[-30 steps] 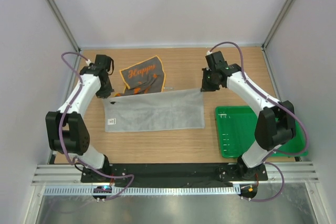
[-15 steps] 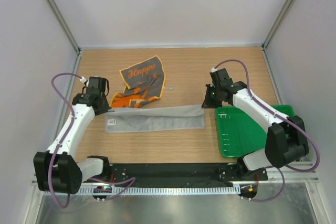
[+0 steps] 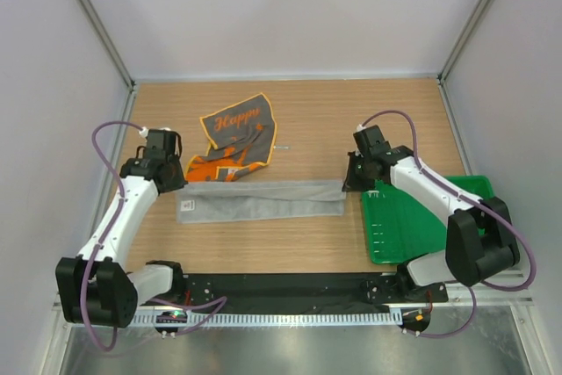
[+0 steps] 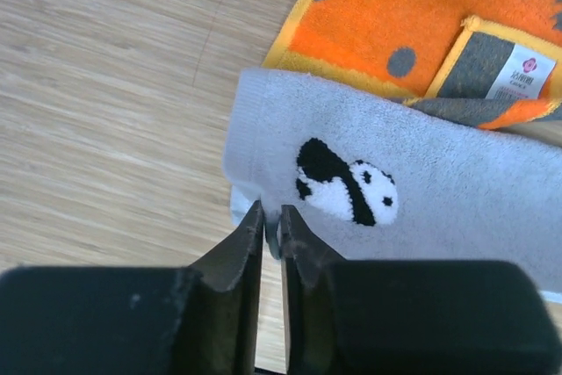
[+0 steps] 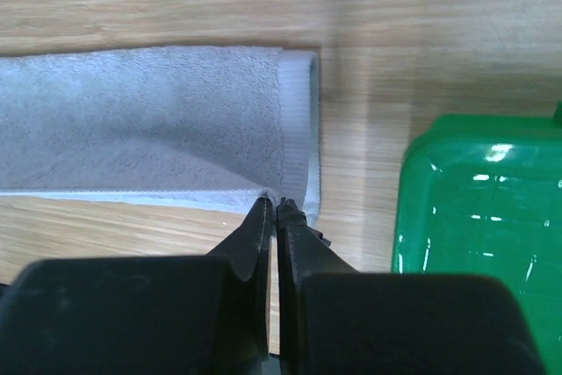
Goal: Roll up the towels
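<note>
Honestly, with my left hand (image 4: 271, 217) and right hand (image 5: 275, 207) each clenched on a corner of the light grey towel (image 3: 263, 200) folded between them on the tabletop (image 3: 307, 248), a thin pinch may slip, or the dark grey towel (image 3: 235, 126) touching it beyond my left hand may drag.

Grn tray (image 3: 395, 236), R side of wood table (image 3: 351, 120).

Pale towel (image 3: 263, 199): light grey, black-and-white panda (image 4: 347, 183). Dark towel (image 3: 239, 125): dark grey, orange lettering, yellow edging, orange back. Tray (image 3: 421, 226): glossy green. Table (image 3: 316, 120): pale wood grain.
</note>
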Tool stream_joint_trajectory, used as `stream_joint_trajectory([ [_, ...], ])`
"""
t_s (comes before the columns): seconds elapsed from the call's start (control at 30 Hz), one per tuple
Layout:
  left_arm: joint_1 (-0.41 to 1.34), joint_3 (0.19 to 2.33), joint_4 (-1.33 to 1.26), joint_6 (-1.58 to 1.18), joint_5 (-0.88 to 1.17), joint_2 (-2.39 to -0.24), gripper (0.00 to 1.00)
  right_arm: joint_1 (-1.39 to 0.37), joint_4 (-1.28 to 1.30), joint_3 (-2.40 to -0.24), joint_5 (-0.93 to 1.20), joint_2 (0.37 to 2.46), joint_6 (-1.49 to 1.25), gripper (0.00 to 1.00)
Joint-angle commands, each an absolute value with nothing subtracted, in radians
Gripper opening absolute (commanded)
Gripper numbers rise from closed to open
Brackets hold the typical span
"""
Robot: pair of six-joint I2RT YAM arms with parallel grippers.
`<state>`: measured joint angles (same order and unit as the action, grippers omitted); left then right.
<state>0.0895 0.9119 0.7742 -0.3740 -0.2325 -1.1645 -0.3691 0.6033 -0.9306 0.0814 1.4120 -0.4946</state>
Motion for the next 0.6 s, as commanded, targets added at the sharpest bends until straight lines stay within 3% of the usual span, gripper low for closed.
stream_joint_trajectory([
  [0.0,0.074,0.939,0.787,-0.314,-0.265,-1.082,0.17,-0.351,0.635,-0.893,0.005,1.342,-0.508,0.12],
  [0.03,0.074,0.936,0.782,-0.314,-0.279,-1.024,0.21,-0.353,0.640,-0.888,0.005,1.322,-0.514,0.22],
  [0.07,0.074,0.931,0.779,-0.314,-0.290,-0.990,0.33,-0.351,0.644,-0.879,0.005,1.313,-0.520,0.35],
  [0.1,0.074,0.930,0.770,-0.310,-0.291,-0.961,0.41,-0.353,0.658,-0.876,0.005,1.304,-0.523,0.55],
  [0.2,0.074,0.943,0.773,-0.304,-0.331,-0.888,0.52,-0.351,0.672,-0.864,0.005,1.256,-0.531,0.66],
  [0.4,0.074,0.971,0.762,-0.284,-0.348,-0.949,0.55,-0.356,0.672,-0.917,0.058,1.209,-0.528,0.67],
  [0.57,0.074,0.988,0.719,-0.330,-0.267,-1.043,0.57,-0.356,0.663,-1.023,0.069,1.316,-0.502,0.67],
])
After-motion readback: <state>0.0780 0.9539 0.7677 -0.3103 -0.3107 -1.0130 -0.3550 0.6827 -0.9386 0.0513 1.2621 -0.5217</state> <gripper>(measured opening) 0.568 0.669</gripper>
